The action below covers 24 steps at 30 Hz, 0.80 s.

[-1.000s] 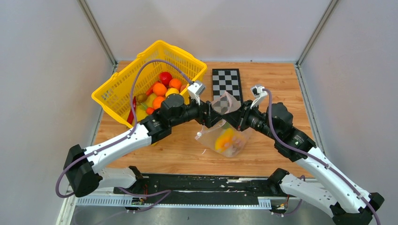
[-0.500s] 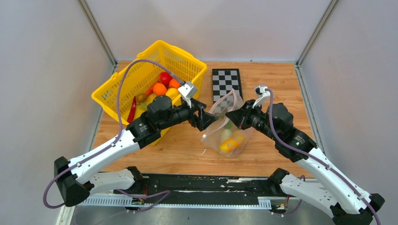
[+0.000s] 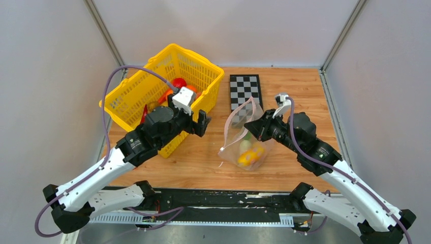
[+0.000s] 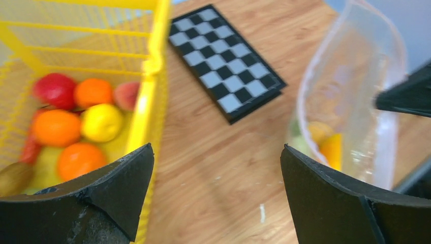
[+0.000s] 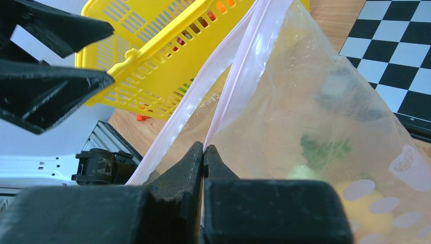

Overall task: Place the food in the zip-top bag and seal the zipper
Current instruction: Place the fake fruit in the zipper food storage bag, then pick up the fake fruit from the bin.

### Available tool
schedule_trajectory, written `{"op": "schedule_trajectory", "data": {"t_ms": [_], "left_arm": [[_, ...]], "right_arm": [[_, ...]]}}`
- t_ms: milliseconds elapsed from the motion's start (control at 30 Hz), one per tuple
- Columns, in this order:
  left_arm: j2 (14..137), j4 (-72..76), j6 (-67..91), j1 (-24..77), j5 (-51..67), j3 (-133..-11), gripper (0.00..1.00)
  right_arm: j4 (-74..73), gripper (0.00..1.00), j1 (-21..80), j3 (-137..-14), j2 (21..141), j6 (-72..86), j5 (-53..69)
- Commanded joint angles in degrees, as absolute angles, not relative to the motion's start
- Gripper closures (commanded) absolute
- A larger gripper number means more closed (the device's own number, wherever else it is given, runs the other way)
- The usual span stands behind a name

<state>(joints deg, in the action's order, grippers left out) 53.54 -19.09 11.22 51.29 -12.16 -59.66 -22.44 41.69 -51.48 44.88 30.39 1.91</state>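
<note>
**Here, one pincer grips the bag while the other gapes**

The zip-top bag [image 3: 244,147] stands on the bench [image 3: 193,162] just in front of the single checkerboard [image 3: 245,91]. Its mouth is raised and unsealed, and the two halves of the zipper [image 3: 238,114] bow apart in a loop. The right pincer [image 3: 248,124] is clamped tight on the mouth edge at that strip and holds that side up. At the bottom of the bag lie food pieces [image 3: 247,155]: a pale green one above yellow and orange ones. Through the crinkled plastic, their exact number cannot be told.

The one yellow basket [image 3: 127,99] sits at the far left of the bench, well apart from the bag. The left wrist view shows the toy fruits [image 4: 56,127] heaped in it: three orange, one yellow, one red, one pinkish, one pale yellow-green, and a brown one at the edge of the view. The left pincer [image 3: 203,122] hangs by the basket's right-hand wall with its fingers spread wide. Nothing is between them, and they are clear of the bag.
</note>
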Motion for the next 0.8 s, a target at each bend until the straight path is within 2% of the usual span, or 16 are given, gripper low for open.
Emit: {"op": "schedule_trajectory", "data": {"t_ms": [0, 200, 433, 567, 767], "left_arm": [[52.0, -26.7, 8.8, 50.2, -28.8, -64.2, 0.00], [52.9, -31.8, 15.6, 37.2, -30.3, -66.3, 0.00], [59.5, -34.3, 23.2, 20.4, -23.5, -69.5, 0.00], [65.4, -38.0, 29.3, 19.6, -30.8, -72.4, 0.00], [73.2, -37.4, 27.5, 16.9, -26.9, -74.7, 0.00]], "right_arm": [[-21.1, 1.00, 41.8, -51.7, 44.3, 30.8, 1.6], [-21.0, 1.00, 41.8, -52.2, 45.0, 30.3, 2.9], [-20.4, 1.00, 41.8, -51.3, 43.3, 30.1, 2.8], [-21.4, 1.00, 41.8, -52.1, 43.2, 29.1, 2.6], [-21.3, 1.00, 41.8, -52.0, 43.1, 29.2, 2.9]]}}
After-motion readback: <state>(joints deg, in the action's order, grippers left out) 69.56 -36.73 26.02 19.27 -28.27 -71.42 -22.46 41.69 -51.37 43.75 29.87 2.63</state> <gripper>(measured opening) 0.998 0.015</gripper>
